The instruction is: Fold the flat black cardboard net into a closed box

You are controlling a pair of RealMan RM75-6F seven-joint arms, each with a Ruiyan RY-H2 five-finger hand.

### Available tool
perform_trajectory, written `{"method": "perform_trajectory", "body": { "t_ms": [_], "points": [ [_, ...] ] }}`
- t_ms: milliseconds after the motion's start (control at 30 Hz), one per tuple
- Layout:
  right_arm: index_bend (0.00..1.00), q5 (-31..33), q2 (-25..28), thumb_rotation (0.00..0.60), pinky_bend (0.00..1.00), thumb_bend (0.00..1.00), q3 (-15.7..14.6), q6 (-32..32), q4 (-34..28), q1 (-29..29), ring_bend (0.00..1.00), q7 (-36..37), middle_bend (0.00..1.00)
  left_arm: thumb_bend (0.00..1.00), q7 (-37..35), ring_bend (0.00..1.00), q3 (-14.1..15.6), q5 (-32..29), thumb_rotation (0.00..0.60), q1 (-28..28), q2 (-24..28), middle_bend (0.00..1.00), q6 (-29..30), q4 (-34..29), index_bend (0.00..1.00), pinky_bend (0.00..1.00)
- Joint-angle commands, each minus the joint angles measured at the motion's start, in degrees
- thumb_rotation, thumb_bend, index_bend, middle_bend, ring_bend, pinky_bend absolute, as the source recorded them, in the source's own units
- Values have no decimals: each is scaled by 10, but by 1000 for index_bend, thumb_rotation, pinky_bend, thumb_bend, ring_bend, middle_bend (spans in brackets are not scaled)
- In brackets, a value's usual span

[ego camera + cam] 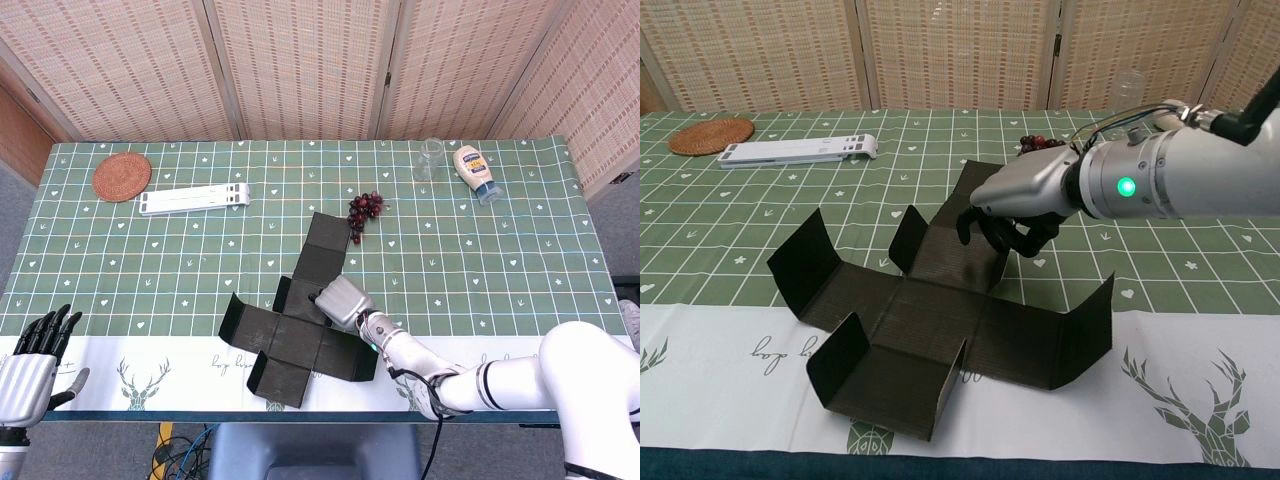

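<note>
The black cardboard net (290, 335) lies near the table's front edge, a cross shape with several side flaps standing up. In the chest view the net (930, 310) spreads across the middle. Its long strip (325, 245) runs up and to the right, ending beside the grapes. My right hand (343, 300) sits on the net just above the cross's centre. Seen from the chest, the right hand (1020, 200) has its dark fingers (995, 232) curled down onto a panel's right edge and grips it. My left hand (35, 355) hangs off the table's front left corner, fingers spread, holding nothing.
A bunch of grapes (364, 210) touches the strip's far end. A white flat stand (195, 199) and a woven coaster (122, 176) lie at the back left. A glass (430, 159) and a sauce bottle (476, 172) stand at the back right.
</note>
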Motion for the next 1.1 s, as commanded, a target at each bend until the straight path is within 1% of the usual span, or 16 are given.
{"method": "perform_trajectory", "body": {
  "t_ms": [33,67,100,133,200,267,300,333,400,467,600,833,900,1100],
  "points": [
    [198,-41,20,600,1000,914,1,25,-30,-15,852,23,358,297,1,23,0,-1,600,0,-1,0,-1,0,49,92],
    [198,-61,21,600,1000,888,5,34,-32,-22,852,35,353,297,1,23,0,-1,600,0,-1,0,-1,0,49,92],
    [198,-92,21,600,1000,829,11,45,-35,-34,852,56,345,297,2,23,1,0,600,0,-1,0,-1,-1,49,92],
    [198,-118,21,600,1000,747,14,52,-36,-44,852,72,334,297,2,23,1,0,600,0,-1,0,-1,-1,49,92],
    [198,-171,22,600,1000,549,17,62,-40,-61,852,106,321,297,3,23,1,-1,600,0,0,0,0,-2,49,92],
    [194,-231,20,600,1000,304,12,66,-41,-78,852,140,307,297,4,23,0,-3,600,1,0,0,0,-2,49,92],
    [186,-262,18,600,1000,233,7,67,-41,-85,852,155,302,297,5,23,0,-4,600,0,0,0,0,-2,49,92],
    [166,-283,15,600,1000,141,3,67,-39,-90,852,164,292,297,5,23,0,-4,600,0,0,0,-1,-3,49,92],
    [127,-322,7,600,1000,42,-8,64,-35,-97,852,174,275,297,6,23,0,-3,600,-1,-1,0,-2,-4,49,92],
    [92,-347,0,600,1000,4,-16,62,-32,-101,852,176,253,297,7,23,1,-1,600,-2,-1,0,-3,-4,49,92],
    [37,-381,-17,600,1000,0,-24,58,-30,-110,851,174,215,297,9,23,1,-3,600,-1,-2,0,-3,-4,49,92],
    [0,-404,-57,600,1000,0,-27,45,-11,-118,852,158,182,297,10,23,1,-3,600,0,-2,0,-2,-5,49,92],
    [0,-405,-76,600,1000,0,-24,43,4,-119,851,150,178,298,11,23,2,-3,600,0,-2,0,-2,-6,49,92],
    [0,-394,-145,600,1000,0,8,34,60,-115,851,141,177,297,13,23,2,-1,600,1,0,0,1,-9,49,92]
  ]
}}
